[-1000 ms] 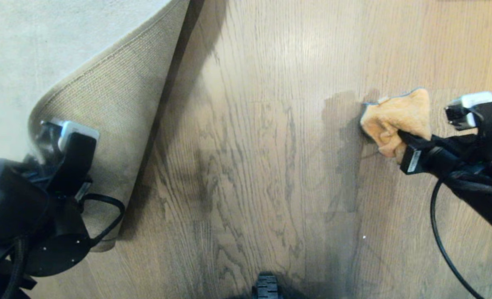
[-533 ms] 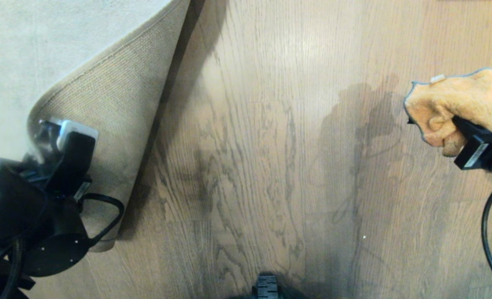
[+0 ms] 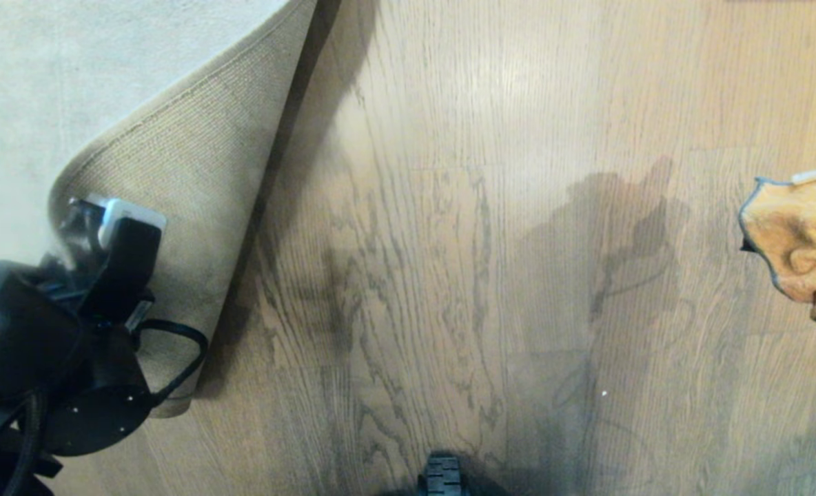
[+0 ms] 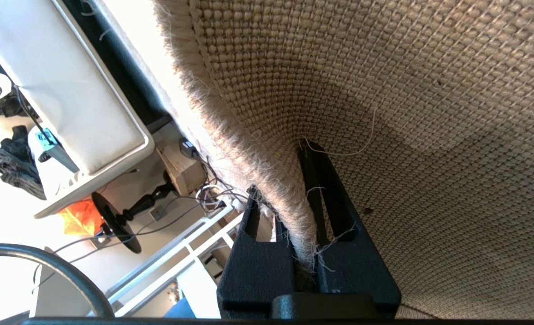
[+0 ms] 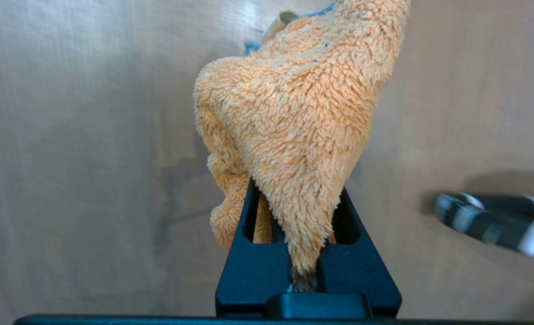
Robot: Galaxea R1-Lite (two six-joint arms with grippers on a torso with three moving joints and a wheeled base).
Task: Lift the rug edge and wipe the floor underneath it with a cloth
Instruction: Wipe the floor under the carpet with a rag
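Note:
The pale grey rug (image 3: 49,76) fills the far left, its corner folded up so the tan woven backing (image 3: 194,200) faces me. My left gripper (image 4: 287,180) is shut on the rug edge (image 4: 267,158), holding it off the floor (image 3: 435,227). The brown wood-grain floor lies bare across the middle. At the far right edge of the head view hangs the orange-tan cloth (image 3: 797,241), with its blue-grey trim and white tag (image 3: 806,177) showing. My right gripper (image 5: 294,189) is shut on the cloth (image 5: 294,117), above the floor; its fingers are mostly hidden by the pile.
A black part of my base (image 3: 442,475) pokes in at the bottom centre. In the left wrist view a white cushioned seat (image 4: 64,99), a cardboard box (image 4: 181,167) and tangled cables (image 4: 208,194) stand beyond the rug. A blurred black-and-white object shows at the right edge of the right wrist view.
My right gripper has lifted the cloth off the floor and carried it right, almost out of the head view. The left gripper and the raised rug edge have stayed put.

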